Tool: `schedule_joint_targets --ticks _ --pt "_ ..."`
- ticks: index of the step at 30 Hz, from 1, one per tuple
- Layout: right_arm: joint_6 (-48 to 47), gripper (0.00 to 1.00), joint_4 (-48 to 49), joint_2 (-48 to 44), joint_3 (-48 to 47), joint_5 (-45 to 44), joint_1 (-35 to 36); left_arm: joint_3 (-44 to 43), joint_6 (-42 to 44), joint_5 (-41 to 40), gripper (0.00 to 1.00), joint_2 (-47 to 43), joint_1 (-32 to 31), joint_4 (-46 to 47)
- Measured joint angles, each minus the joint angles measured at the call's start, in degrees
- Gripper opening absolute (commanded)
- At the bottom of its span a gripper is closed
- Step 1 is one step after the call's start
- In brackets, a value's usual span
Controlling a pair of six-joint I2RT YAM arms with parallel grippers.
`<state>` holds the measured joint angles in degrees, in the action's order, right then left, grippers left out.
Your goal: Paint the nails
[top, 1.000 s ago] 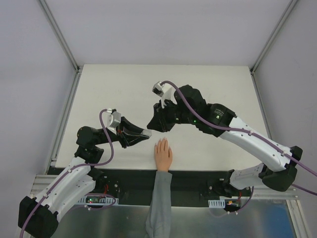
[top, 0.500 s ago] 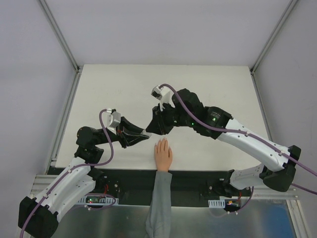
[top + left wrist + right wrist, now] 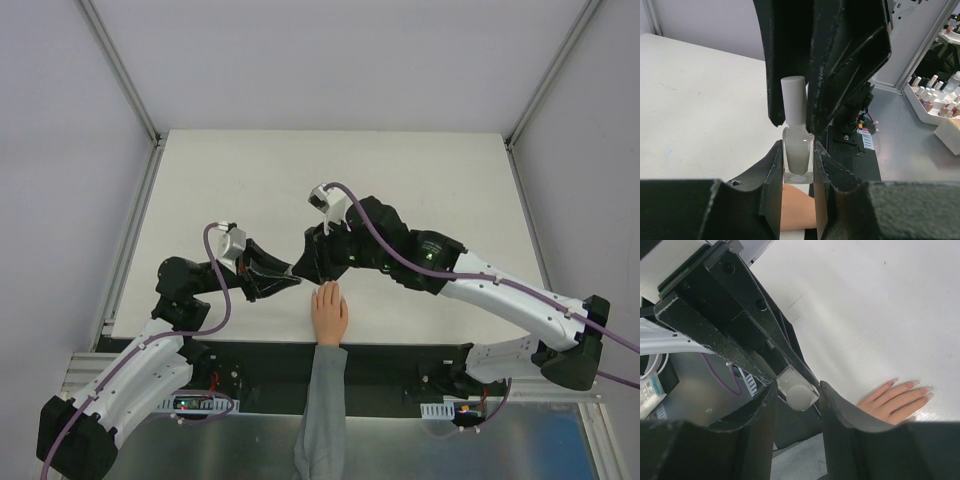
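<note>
Above the worktop, the left end effector is clamping the bottle. The right end effector, part-open, is straddling the cap, and probably needs to close and unscrew it next.

Bright even light, soft shadows, slight glare on table.

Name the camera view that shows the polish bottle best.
Left wrist: the bottle shows full length, clamped in the left hand. Right wrist shows only its cap end-on. From the top external view the arms hide it.
</note>
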<state>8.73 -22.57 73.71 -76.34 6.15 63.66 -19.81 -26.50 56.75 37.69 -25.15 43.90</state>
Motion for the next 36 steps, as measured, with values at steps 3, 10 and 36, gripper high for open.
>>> schedule_joint_targets --ticks 3,10,36 --pt "0.1 0.67 -2.0 0.2 -1.3 0.6 -0.1 0.0 -0.2 -0.2 0.0 -0.3 0.0 1.0" --pt "-5.3 0.85 -10.5 0.2 -10.3 8.7 -4.7 0.0 -1.3 -0.2 0.0 -0.9 0.0 2.8" --pt "-27.9 0.39 -29.0 13.3 -26.3 28.4 -8.6 0.0 -5.6 3.0 0.0 -0.2 -1.5 6.8"
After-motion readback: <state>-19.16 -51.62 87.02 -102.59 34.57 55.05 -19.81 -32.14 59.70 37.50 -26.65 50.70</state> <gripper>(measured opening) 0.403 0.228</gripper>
